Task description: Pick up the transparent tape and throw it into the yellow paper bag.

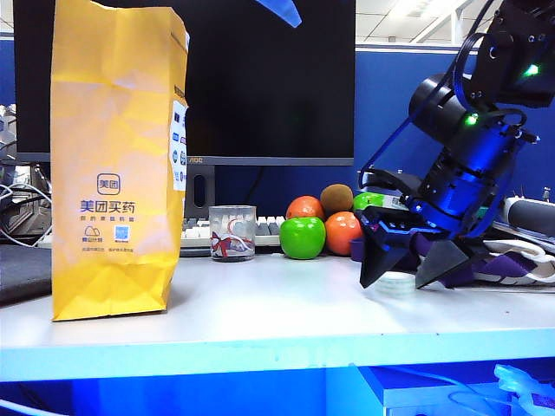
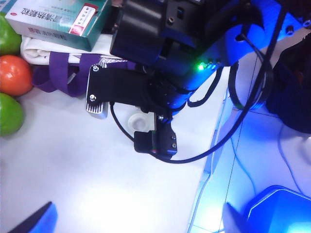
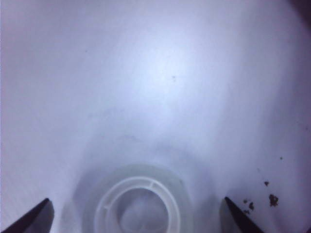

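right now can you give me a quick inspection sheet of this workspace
surface: pale tabletop, bare in front; a few dark specks beside the tape.
job's things: transparent tape lies flat on the table; yellow paper bag stands upright far to the left.
clutter: drinking glass, green apple, oranges, kiwi, medicine box, purple strap.
grippers: right gripper open, fingers straddling the tape, not closed on it; left gripper only shows fingertips, apart, holding nothing, above the table edge.
cables: black cable loops off the right arm.
surroundings: monitor, keyboard, blue partition.
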Controlling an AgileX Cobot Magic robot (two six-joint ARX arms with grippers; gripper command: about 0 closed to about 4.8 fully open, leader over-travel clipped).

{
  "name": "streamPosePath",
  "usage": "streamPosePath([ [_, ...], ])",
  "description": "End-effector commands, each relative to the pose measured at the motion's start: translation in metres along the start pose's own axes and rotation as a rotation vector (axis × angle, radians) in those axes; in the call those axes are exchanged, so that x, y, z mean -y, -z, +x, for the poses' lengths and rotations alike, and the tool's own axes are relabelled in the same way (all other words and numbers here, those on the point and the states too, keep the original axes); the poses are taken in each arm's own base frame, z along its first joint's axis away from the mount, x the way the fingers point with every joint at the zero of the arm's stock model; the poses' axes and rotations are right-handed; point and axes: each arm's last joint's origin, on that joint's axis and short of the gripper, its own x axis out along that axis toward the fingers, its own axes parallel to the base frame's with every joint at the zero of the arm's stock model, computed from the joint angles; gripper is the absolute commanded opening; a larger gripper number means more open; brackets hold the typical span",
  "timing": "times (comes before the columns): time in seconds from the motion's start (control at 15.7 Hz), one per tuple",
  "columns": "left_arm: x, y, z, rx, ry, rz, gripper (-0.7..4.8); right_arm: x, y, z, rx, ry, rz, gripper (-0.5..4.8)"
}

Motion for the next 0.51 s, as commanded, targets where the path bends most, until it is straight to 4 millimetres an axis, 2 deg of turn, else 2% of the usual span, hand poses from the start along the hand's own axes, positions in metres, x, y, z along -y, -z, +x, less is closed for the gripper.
streamPosePath([
  [0.06, 0.001, -0.002, -0.001, 0.015, 0.004, -0.003, 4.62, 0.000, 0.003, 0.002, -0.029, -0.005, 0.006, 2.80],
  [0.13, 0.001, -0.002, -0.001, 0.012, 0.005, -0.004, 4.62, 0.000, 0.004, 0.002, -0.036, 0.012, 0.007, 2.07],
  [0.38, 0.001, -0.001, -0.001, 0.003, 0.006, -0.012, 4.62, 0.000, 0.002, 0.002, -0.025, 0.017, 0.001, 1.96],
  [0.51, 0.000, -0.003, -0.004, -0.002, -0.024, -0.011, 4.62, 0.001, -0.011, -0.003, 0.014, 0.016, -0.005, 1.96],
])
